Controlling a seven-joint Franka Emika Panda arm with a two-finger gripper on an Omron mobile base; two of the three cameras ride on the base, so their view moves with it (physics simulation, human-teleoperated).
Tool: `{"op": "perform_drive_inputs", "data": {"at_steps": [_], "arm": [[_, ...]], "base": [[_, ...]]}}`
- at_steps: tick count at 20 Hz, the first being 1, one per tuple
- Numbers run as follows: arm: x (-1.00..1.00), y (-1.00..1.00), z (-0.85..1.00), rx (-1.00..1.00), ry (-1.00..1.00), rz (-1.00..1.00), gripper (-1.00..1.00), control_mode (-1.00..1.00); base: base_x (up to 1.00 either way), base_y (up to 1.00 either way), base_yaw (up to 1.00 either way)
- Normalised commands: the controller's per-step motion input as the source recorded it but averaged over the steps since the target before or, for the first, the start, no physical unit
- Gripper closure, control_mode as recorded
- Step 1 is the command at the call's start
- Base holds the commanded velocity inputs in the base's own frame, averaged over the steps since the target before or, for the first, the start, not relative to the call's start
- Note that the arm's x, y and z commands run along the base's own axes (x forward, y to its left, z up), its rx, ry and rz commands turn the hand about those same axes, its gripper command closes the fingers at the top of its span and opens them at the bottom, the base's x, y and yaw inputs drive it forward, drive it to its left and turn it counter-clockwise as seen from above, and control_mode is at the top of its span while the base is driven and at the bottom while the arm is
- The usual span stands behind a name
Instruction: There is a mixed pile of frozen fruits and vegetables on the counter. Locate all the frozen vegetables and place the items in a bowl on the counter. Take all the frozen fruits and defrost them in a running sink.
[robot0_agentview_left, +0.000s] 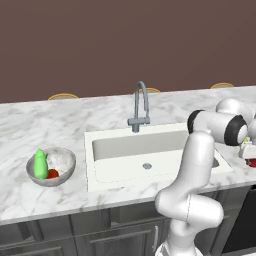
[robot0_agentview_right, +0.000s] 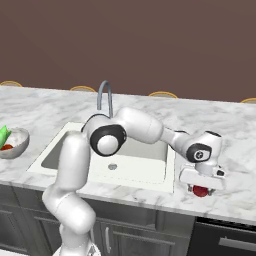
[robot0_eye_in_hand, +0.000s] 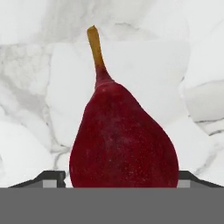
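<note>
White marble tabletop (robot0_agentview_right: 235, 150) right of sink (robot0_agentview_right: 150, 172) | my fingers (robot0_agentview_right: 201, 188) spread astride dark red pear (robot0_eye_in_hand: 124, 140), not yet pinching | step: grasping fruit | next: squeeze, lift, carry to sink

Dark red piece (robot0_eye_in_hand: 124, 135) fills claw (robot0_eye_in_hand: 118, 177) gap

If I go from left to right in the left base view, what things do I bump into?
Bowl with the green veggie and tomato inside → faucet → sink drain → robot arm → dark red pear under the gripper at the right edge.
</note>
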Motion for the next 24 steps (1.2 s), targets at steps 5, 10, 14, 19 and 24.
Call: {"op": "perform_drive_inputs", "data": {"at_steps": [5, 10, 14, 19, 24], "arm": [[0.0, 0.09, -0.01, 0.0, -0.01, -0.01, 1.0, -1.0], [-0.04, 0.71, 0.6, 0.0, -0.07, 0.06, 1.0, -1.0], [0.0, 0.81, 0.71, 0.0, -0.12, 0.18, 1.0, -1.0], [0.26, 0.75, 0.32, 0.0, -0.06, 0.18, 1.0, -1.0], [0.4, 0.81, 0.0, -0.01, -0.02, 0.17, 1.0, -1.0]], "base": [[0.0, 0.0, 0.0], [0.0, 0.0, 0.0], [0.0, 0.0, 0.0], [0.0, 0.0, 0.0], [0.0, 0.0, 0.0]]}}
